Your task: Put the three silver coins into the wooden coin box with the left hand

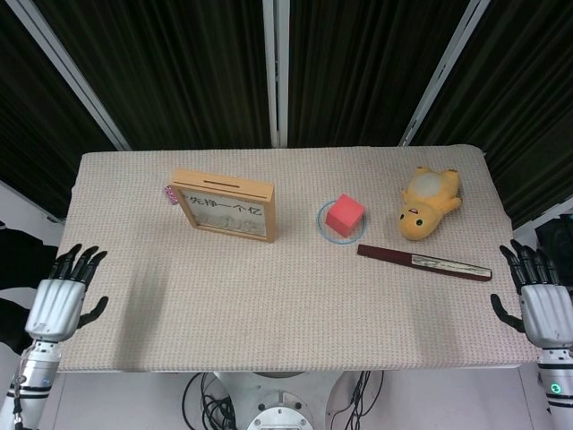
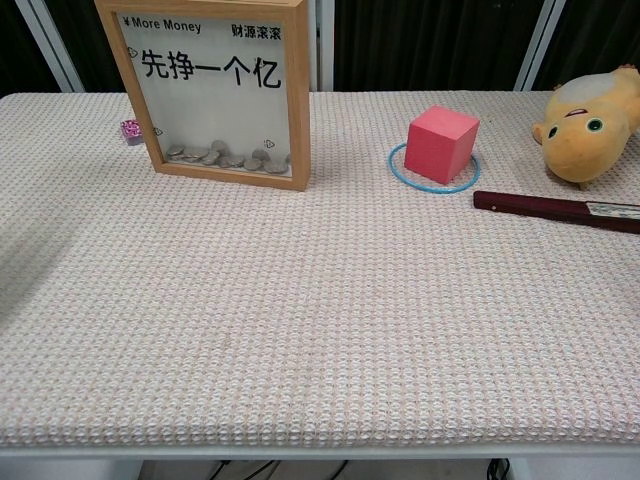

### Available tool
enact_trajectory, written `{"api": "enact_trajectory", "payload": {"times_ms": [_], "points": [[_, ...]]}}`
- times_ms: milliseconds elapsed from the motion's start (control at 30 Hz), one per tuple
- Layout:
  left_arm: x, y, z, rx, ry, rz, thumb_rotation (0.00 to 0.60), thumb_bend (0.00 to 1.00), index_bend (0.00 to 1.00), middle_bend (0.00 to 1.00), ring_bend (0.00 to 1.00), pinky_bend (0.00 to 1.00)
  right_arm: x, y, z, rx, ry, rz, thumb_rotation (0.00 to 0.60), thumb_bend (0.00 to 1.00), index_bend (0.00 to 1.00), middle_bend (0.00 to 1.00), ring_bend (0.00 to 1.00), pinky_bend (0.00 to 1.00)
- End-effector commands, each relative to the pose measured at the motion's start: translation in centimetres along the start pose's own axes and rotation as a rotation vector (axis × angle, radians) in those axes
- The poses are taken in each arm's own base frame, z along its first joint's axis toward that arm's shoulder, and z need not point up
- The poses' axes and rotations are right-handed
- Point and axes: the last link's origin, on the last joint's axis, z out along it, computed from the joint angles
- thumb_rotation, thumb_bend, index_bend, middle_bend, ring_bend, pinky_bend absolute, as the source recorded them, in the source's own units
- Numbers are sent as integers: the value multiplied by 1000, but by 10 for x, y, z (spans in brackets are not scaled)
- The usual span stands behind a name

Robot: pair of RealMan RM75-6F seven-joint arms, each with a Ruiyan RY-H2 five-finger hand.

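Now both hands' fingers spread, empty, left hand (image 1: 55,303) and right hand (image 1: 543,309) off-table, red cube (image 2: 441,144) beside coin box (image 2: 215,90).

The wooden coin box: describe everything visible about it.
The wooden coin box stands upright near the table's back-left. It has a light wood frame, a clear front printed "More Money" with large Chinese characters, and a slot in its top edge. Silver coins lie along its inside bottom. A small pink object sits beside its left side. No hand touches it.

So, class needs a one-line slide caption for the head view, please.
Both hands, left and right, open off the table edges; coin box upright, coins inside.
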Motion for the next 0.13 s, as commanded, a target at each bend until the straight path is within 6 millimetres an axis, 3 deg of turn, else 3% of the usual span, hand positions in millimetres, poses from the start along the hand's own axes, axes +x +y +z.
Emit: {"api": "enact_trajectory", "payload": {"times_ms": [33, 133], "points": [[-10, -12, -14, 48, -54, -9, 600, 264, 102, 69, 5, 122, -6, -6, 2, 18, -13, -8, 600, 327, 0, 0, 0, 0], [-12, -12, -15, 43, -25, -17, 600, 265, 101, 69, 5, 110, -8, -12, 4, 32, -15, -13, 600, 327, 0, 0, 0, 0]]}}
